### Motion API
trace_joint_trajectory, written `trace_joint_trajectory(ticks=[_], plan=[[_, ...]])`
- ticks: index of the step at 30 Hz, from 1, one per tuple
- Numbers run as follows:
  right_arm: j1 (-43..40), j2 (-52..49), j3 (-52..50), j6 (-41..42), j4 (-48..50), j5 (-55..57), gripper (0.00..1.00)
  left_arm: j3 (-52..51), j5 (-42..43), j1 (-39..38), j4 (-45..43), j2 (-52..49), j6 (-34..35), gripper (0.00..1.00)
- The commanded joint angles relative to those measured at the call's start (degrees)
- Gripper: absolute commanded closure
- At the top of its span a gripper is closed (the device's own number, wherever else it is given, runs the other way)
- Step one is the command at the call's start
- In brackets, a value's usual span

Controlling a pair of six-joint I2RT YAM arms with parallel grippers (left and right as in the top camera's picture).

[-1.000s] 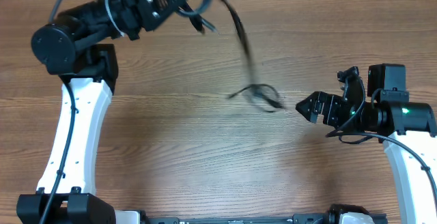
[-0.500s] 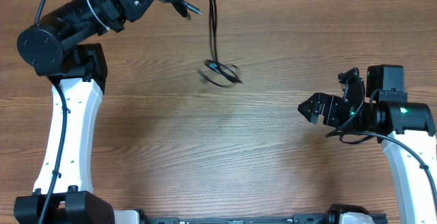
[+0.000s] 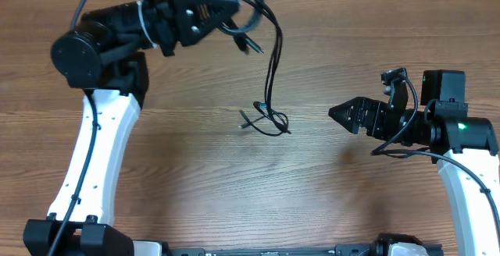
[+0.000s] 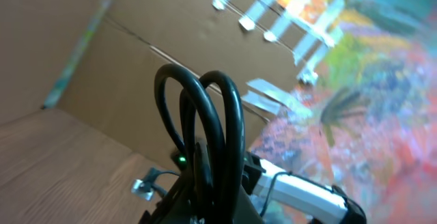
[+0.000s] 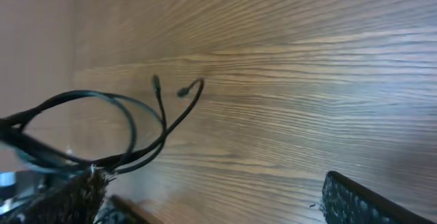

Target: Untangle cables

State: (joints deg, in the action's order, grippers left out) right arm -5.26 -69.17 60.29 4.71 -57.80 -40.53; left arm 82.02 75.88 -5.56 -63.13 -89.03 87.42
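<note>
On the far left I have my left gripper (image 3: 231, 16) clamped tight on a bunch of the cables (image 3: 271, 69), held up over the far edge of the table (image 3: 195, 186); in the left wrist view black loops of them (image 4: 212, 115) arch up out of the closed jaws, with a cardboard wall (image 4: 130, 67) behind. From that grip two or three thin strands drop towards the middle of the table and end in a small knotted loop (image 3: 266, 120); I cannot tell whether it touches the wood or hangs just above it. To the right, my right gripper (image 3: 344, 115) points at that loop from near by, apart from it, jaws spread wide and holding nothing. Its wrist view shows the loop (image 5: 102, 125) and two small plug ends (image 5: 183, 92) ahead of the fingers (image 5: 355, 200)
</note>
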Motion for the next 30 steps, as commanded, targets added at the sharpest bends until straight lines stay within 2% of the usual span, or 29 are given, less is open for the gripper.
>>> trace_joint_trajectory(ticks=[1, 4, 11, 19, 30], plan=[[-0.13, -0.09, -0.33, -0.28, 0.52, -4.22, 0.00, 1.38, -0.02, -3.43, -1.97, 1.55, -5.42, 0.96], [-0.11, -0.09, -0.33, -0.28, 0.52, -4.59, 0.00, 1.38, -0.55, -6.05, -2.08, 1.55, -8.35, 0.96], [-0.11, -0.09, -0.33, -0.72, 0.33, -4.59, 0.00, 1.40, -4.96, -11.08, -2.40, 1.55, -9.49, 0.96], [4.37, -0.09, -0.33, -8.28, -5.64, -4.57, 0.00, 1.40, -10.49, -11.13, -3.85, 1.55, -10.36, 0.96], [10.40, -0.09, -0.33, -8.26, -5.88, -4.59, 0.00, 1.38, -10.36, -11.15, -3.85, 1.55, -10.01, 0.96]])
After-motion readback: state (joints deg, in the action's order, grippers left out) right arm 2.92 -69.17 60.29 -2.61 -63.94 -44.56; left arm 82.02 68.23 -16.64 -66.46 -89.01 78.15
